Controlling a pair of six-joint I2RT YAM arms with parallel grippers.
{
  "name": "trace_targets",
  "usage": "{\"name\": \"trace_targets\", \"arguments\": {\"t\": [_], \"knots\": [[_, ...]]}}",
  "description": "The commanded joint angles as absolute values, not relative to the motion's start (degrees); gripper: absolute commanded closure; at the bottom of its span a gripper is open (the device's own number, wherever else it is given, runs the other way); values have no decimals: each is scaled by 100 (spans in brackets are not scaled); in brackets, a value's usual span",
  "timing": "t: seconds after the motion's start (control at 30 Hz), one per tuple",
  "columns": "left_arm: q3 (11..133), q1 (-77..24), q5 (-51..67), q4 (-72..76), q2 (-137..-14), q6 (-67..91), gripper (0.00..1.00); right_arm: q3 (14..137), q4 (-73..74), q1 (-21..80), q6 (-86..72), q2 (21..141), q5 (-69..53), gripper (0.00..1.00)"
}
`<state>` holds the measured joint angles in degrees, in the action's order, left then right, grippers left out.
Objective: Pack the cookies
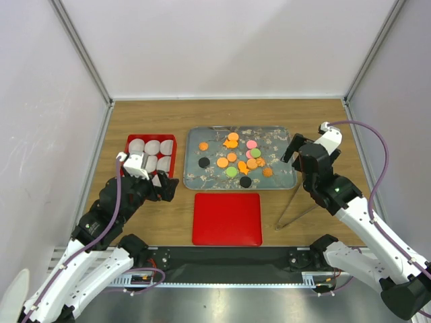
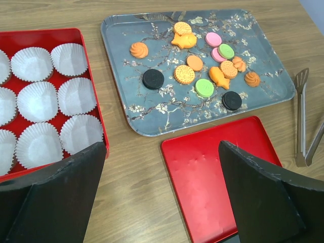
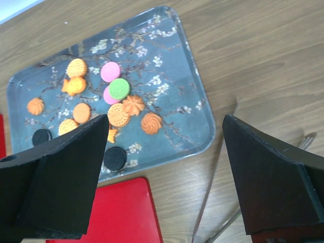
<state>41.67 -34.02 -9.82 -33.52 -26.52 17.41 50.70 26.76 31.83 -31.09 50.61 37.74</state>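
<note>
The cookies (image 1: 232,156) lie scattered on a blue-grey floral tray (image 1: 276,138) at mid table: orange, pink, green and black pieces. They also show in the left wrist view (image 2: 184,74) and the right wrist view (image 3: 119,114). My left gripper (image 1: 163,187) is open and empty, high above the table near the red box's right near corner. My right gripper (image 1: 295,149) is open and empty, above the tray's right near corner (image 3: 166,121). Neither gripper touches a cookie.
A red box (image 1: 174,145) holding white paper cups (image 2: 77,96) stands left of the tray. A flat red lid (image 1: 227,219) lies in front of the tray. Metal tongs (image 1: 294,205) lie on the wood right of the lid, also in the right wrist view (image 3: 210,187).
</note>
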Motion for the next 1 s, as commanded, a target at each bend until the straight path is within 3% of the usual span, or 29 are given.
{"name": "trace_targets", "arguments": {"t": [0.0,0.6,0.8,0.97], "knots": [[4184,-3428,-879,-3120,-2681,1582,0,5212,2909,3155,-3296,4992,4139,0],[4377,-3585,-88,-2551,-3295,2257,0,5809,3709,3138,-3410,5027,3999,0],[4508,-5060,-1070,-1462,-4437,2330,0,6222,4069,2919,-3375,5054,3762,1],[4781,-5967,-1108,-529,-5841,2040,0,6846,4517,2628,-3384,5054,3665,0]]}}
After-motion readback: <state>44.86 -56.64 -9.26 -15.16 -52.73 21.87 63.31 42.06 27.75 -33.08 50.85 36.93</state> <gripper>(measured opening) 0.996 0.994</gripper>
